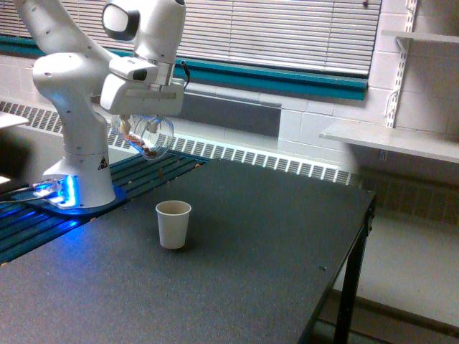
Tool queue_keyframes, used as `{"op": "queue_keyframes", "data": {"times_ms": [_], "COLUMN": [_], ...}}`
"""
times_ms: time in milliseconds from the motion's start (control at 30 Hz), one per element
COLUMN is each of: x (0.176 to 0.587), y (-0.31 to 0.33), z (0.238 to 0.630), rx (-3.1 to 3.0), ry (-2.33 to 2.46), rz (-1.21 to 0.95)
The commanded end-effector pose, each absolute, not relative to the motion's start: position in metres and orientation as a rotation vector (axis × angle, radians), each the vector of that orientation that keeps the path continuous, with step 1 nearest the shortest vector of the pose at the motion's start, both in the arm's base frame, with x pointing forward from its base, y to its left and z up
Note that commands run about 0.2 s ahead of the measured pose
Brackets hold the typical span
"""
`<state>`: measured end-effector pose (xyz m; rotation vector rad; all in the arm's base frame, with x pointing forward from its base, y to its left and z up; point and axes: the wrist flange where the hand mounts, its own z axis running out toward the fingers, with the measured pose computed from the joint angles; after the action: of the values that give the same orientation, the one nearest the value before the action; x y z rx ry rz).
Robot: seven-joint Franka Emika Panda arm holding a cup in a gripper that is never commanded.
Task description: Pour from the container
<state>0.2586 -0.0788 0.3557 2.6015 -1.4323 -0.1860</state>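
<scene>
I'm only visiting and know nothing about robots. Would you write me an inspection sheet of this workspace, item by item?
Surface: dark table with a speckled top, bare over most of it.
Job's things: clear container held tipped in the air, brownish bits inside; one small bit shows in the air below it. White paper cup stands upright on the table, lower and towards the exterior view's right.
Clutter: nothing seen.
Grippers: pincer closed on the container's rim.
Cables: black cable at the arm's wrist.
Surroundings: window blinds, radiator grille, white wall shelves, blue light at the arm's base.
</scene>
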Motion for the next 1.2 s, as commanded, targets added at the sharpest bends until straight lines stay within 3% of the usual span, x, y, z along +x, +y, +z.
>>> {"op": "queue_keyframes", "data": {"times_ms": [33, 1200], "x": [0.257, 0.271], "y": [-0.082, -0.093], "z": [0.348, 0.336], "rx": [2.614, 2.643], "ry": [-1.401, -1.363], "rz": [-0.208, -0.276]}}
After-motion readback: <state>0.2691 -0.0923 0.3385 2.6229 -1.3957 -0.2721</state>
